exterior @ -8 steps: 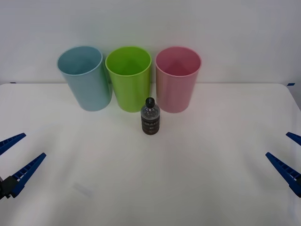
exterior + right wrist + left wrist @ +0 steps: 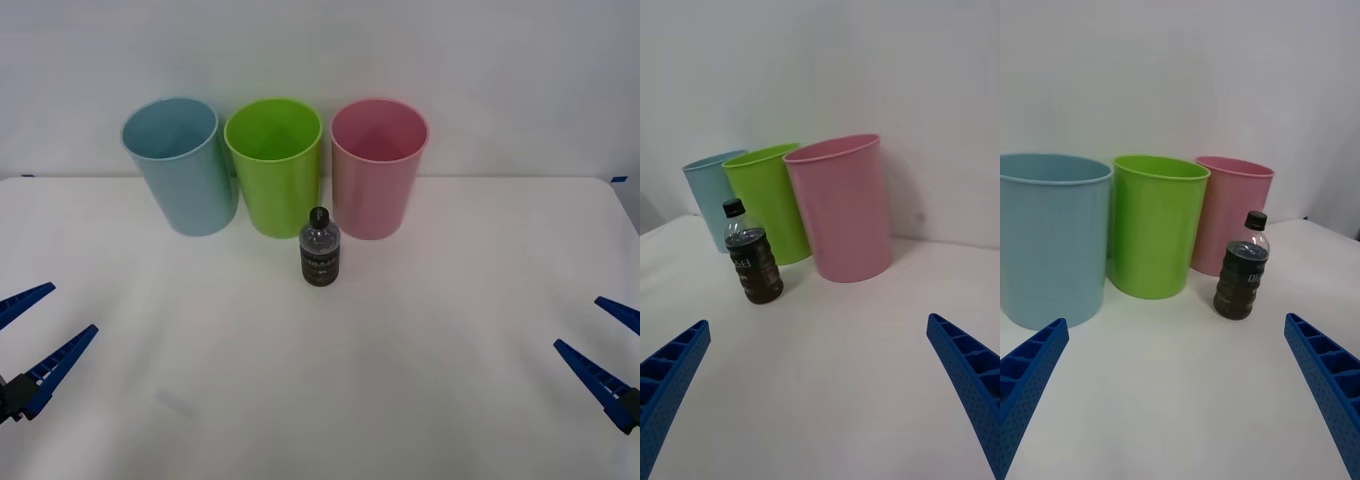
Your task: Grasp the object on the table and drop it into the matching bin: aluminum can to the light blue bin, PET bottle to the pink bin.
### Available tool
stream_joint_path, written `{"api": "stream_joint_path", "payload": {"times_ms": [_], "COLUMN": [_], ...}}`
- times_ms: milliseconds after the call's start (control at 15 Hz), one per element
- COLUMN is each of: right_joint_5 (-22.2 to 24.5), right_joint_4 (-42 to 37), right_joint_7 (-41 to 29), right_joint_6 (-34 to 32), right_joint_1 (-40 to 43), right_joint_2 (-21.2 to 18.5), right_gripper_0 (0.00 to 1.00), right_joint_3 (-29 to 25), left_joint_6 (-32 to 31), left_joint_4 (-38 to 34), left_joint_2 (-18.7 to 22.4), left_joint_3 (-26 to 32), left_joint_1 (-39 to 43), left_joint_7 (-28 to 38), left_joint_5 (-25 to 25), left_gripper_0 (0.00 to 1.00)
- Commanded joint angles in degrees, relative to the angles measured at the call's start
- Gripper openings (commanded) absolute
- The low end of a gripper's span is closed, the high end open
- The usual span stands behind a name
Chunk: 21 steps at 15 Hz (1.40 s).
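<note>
The right gripper (image 2: 600,348) hangs well above the near right edge of the table (image 2: 450,330), its two blue ribbed fingers (image 2: 970,375) spread wide apart and holding nothing. The left gripper (image 2: 35,335) mirrors it at the near left edge, its blue fingers (image 2: 1322,382) also spread wide and empty. Ahead of both grippers and roughly midway between them, well apart from either, the PET bottle (image 2: 320,248) stands upright on the white tabletop, with a black cap, dark contents and a dark label. Just beyond the bottle, three tall round bins stand upright in a close row against a plain white wall. The pink bin (image 2: 378,180) is on the right gripper's side, the lime green bin (image 2: 274,165) is in the middle, and the light blue bin (image 2: 181,165) is on the left gripper's side. The bottle stands just in front of the gap between the green and pink bins.
</note>
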Motion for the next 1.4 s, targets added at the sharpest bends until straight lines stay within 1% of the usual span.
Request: {"api": "stream_joint_path", "payload": {"times_ms": [67, 133, 400, 600, 800, 1000, 1267, 1400], "right_joint_5": [0.29, 0.82, 1.00, 0.91, -0.67, -2.34, -4.45, -4.80], "right_joint_4": [3.46, 4.78, 9.43, 10.75, 10.75, 10.75, 10.75, 10.75], "right_joint_7": [1.18, 1.88, 11.11, 16.56, 20.16, 21.04, 22.27, 22.89], "right_joint_6": [0.55, 0.64, 3.01, 7.58, 13.12, 17.60, 25.51, 28.50], "right_joint_1": [-1.84, -2.99, -6.33, -8.35, -9.40, -10.81, -13.71, -15.20], "right_joint_2": [-0.01, -0.01, -0.01, -0.01, -0.01, -0.01, 0.08, 0.60], "right_gripper_0": [1.00, 1.00, 1.00, 1.00, 1.00, 1.00, 1.00, 1.00], "right_joint_3": [3.45, 4.86, 9.60, 14.53, 19.97, 25.07, 32.72, 35.27], "left_joint_6": [0.00, 0.00, 0.00, 0.00, 0.00, 0.00, 0.00, 0.00], "left_joint_4": [0.00, 0.00, 0.00, 0.00, 0.00, 0.00, 0.00, 0.00], "left_joint_2": [0.00, 0.00, 0.00, 0.00, 0.00, 0.00, 0.00, 0.00], "left_joint_3": [-0.01, -0.01, -0.01, -0.01, -0.01, -0.01, -0.01, -0.01], "left_joint_1": [0.00, 0.00, 0.00, 0.00, 0.00, 0.00, 0.00, 0.00], "left_joint_7": [0.00, 0.00, 0.00, 0.00, 0.00, 0.00, 0.00, 0.00], "left_joint_5": [0.00, 0.00, 0.00, 0.00, 0.00, 0.00, 0.00, 0.00], "left_gripper_0": [1.00, 1.00, 1.00, 1.00, 1.00, 1.00, 1.00, 1.00]}}
